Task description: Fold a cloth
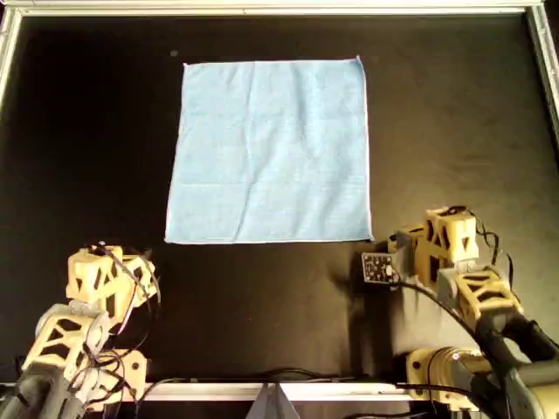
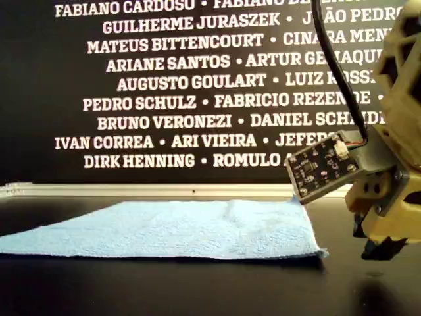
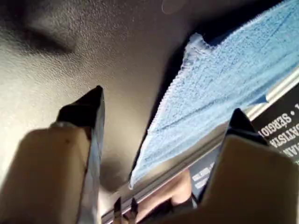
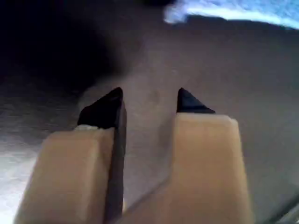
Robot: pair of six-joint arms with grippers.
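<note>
The light blue cloth (image 1: 271, 148) lies flat and spread open as a square on the black table, with faint crease lines. My first gripper (image 3: 166, 114) is open and empty. It hovers just off the cloth's near corner on the overhead view's right (image 1: 437, 240), and the cloth's edge (image 3: 224, 84) runs away past its fingers. My second gripper (image 4: 149, 100) is open and empty over bare table near the cloth's near corner on the overhead view's left (image 1: 105, 275). Only a strip of cloth (image 4: 243, 9) shows in the second wrist view. The exterior view shows the cloth (image 2: 177, 227) lying low.
A metal rail (image 1: 262, 9) frames the black table (image 1: 262, 297). A dark wall with white names (image 2: 164, 99) stands behind it. A small circuit board (image 2: 322, 168) sticks out from my first gripper's side, toward the cloth.
</note>
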